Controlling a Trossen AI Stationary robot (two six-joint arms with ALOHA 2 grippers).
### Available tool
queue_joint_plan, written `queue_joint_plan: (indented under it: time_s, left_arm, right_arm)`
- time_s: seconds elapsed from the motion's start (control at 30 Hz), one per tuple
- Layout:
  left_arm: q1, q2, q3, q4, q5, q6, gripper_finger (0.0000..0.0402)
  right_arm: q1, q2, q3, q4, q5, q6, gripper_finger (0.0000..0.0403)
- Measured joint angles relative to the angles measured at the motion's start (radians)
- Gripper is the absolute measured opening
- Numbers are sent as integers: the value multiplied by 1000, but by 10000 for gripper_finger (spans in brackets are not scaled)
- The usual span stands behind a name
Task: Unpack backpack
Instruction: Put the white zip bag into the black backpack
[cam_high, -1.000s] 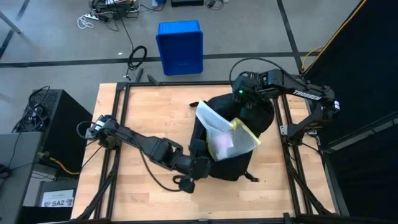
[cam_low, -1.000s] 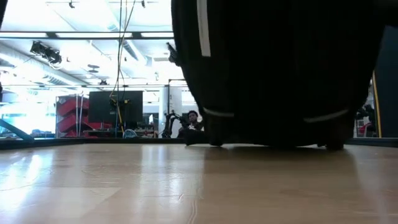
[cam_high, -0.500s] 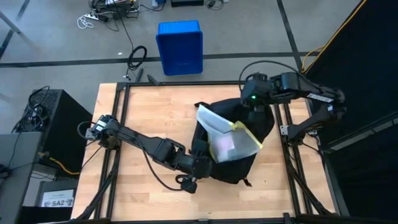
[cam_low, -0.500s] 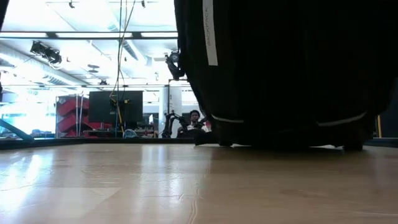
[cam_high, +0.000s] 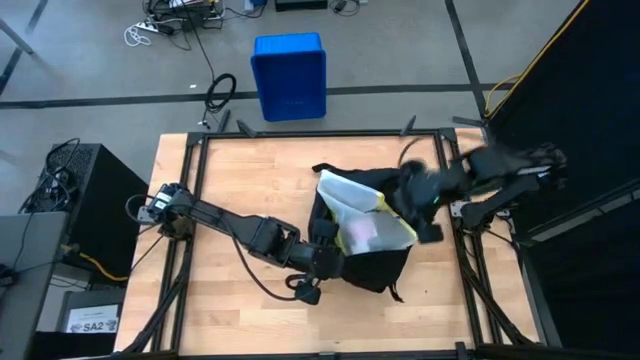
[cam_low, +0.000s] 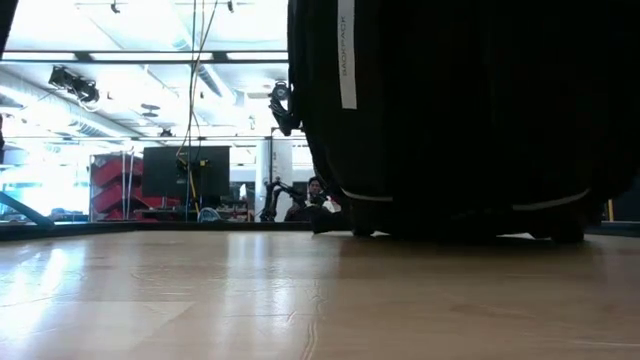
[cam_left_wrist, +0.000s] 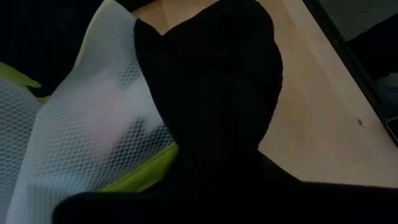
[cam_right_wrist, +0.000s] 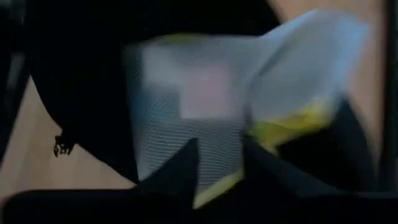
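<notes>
The black backpack stands on the table right of centre; in the low view the backpack rests on its bottom. A white mesh pouch with a yellow-green edge sticks out of its open top and also fills the right wrist view as the pouch. My left gripper is at the backpack's near-left side, its fingers buried in black fabric. My right gripper is blurred beside the backpack's right side; my right gripper is open and faces the pouch. My left gripper is shut on the backpack's fabric at its near-left side, coming slanted down from the table's left. The fabric itself hides the fingers, so the kind of hold does not show. Black cloth stands up in a peak in front of the wrist camera.
A blue plastic bin stands on the floor beyond the table's far edge. Black frame rails run along the table's sides. Bare wood lies left of the backpack. A person sits far off in the room.
My right arm has swung fast from above the backpack's far-right top toward the table's near edge, ending beside the pack. My left arm has barely moved, and the backpack has slid a little right.
</notes>
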Motion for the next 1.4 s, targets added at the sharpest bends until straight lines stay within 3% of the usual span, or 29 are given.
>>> queue_joint_plan:
  time_s: [0.1, 0.3, 0.6, 0.7, 0.87, 0.97, 1.2, 1.4]
  left_arm:
    - [1, 0, 0, 0, -1, 3, 0]
    - [1, 0, 0, 22, -28, 6, 0]
    - [-20, 1, 5, 61, -85, 57, 0]
    - [-31, 1, 5, 53, -124, 56, 0]
    - [-59, 1, 5, 47, -198, 54, 0]
    - [-62, 1, 5, 49, -188, 49, 0]
    - [-55, -9, -4, -33, -133, -65, 1]
    - [-71, -5, -34, -36, -88, -91, 4]
  right_arm:
    - [34, 27, -124, 120, 0, -12, 14]
    - [17, 85, -307, 375, -86, -27, 14]
    - [-77, 217, -401, 403, -99, -34, 1]
    - [-96, 256, -409, 389, -68, -34, 1]
    - [-113, 298, -410, 325, 80, -5, 0]
    - [-116, 301, -413, 335, 112, -1, 0]
    - [-95, 196, -403, 377, 28, 1, 0]
    - [-78, -13, -385, 389, 76, 5, 8]
